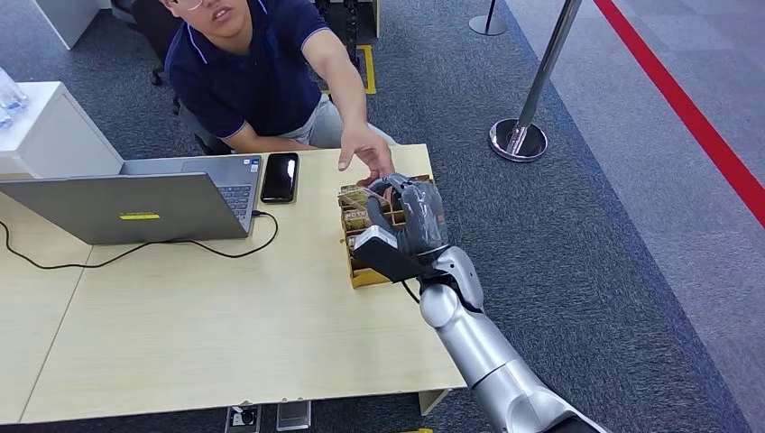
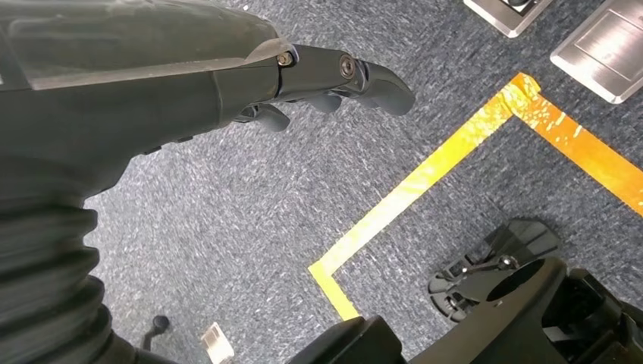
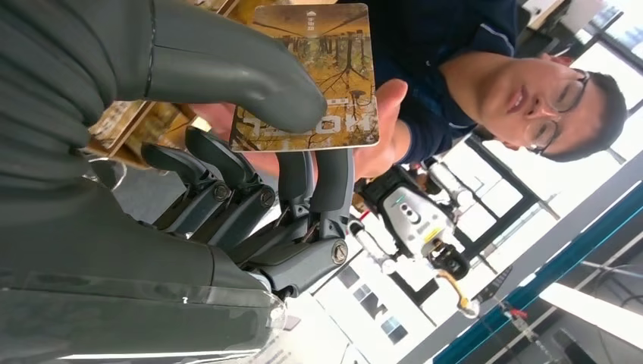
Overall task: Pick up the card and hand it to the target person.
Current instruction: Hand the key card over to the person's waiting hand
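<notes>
Right hand (image 3: 227, 174) hogs most of the right wrist view, thick thumb clamped across a yellow-brown card (image 3: 311, 76) with darker fingers (image 3: 334, 182) backing it from the other side, so the card is pinched. Print on the card is partly covered by the thumb; I can make out trees and some block letters, nothing more. Behind the card sits the person's open palm (image 3: 383, 114), touching or very near it, hard to say which from this angle.

In the head view the same hand (image 1: 410, 212) is right of centre, over a small cardboard box (image 1: 361, 275) at the right end of the wooden table (image 1: 225, 334). From up there the card is sticking out to the left of the fingers. The person's hand (image 1: 365, 153) reaches down from the top of the frame to just above it. Upper left has an open laptop (image 1: 135, 203), cut off at the edge, with a black phone (image 1: 280, 176) beside it.

Left hand (image 2: 227, 83) hangs over blue-grey carpet, fingers loosely curled with nothing in them, yellow floor tape (image 2: 425, 182) running to the right.
</notes>
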